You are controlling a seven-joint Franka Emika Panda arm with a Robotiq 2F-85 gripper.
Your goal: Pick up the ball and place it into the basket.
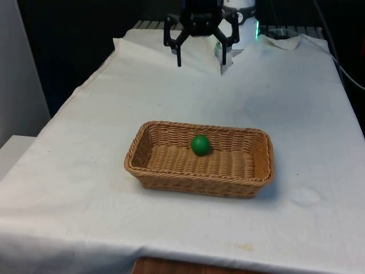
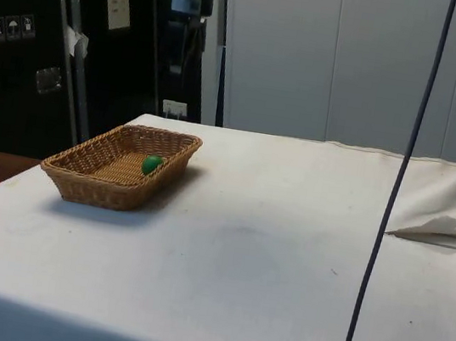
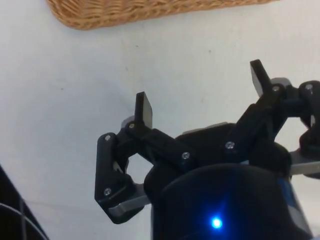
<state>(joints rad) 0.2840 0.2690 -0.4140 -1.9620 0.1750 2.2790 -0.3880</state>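
Green ball (image 1: 200, 144) lay inside the wicker basket (image 1: 171, 178), resting on the woven floor toward the far long wall, about midway between left and right in the front view. Side view agreed: ball (image 2: 152, 163) sat low in the basket (image 2: 88, 188), below the rim. Basket stood flat on the white-clothed worktop (image 1: 296, 114), near its middle.

Tool (image 1: 201, 57) hung high at the worktop's far end, well apart from the basket, fingers spread wide and holding nothing. Wrist view confirmed it: both fingertips (image 3: 143, 107) stood clear of each other with bare cloth between them, and the basket's edge (image 3: 125, 12) lay beyond them.

Judged the placement as done; little was left to fail. Remaining risks, as I read them:

- Ball was round and loose on a ribbed weave. A knock to the basket or a tug on the cloth could set it rolling, though the walls looked tall enough to keep it in.
- Any fresh descent of the tool toward the basket could catch the rim and tip or shove the light wicker, spilling the ball.
- Cloth was bunched at the far end near the tool; a low sweep there could snag it and drag the basket along.
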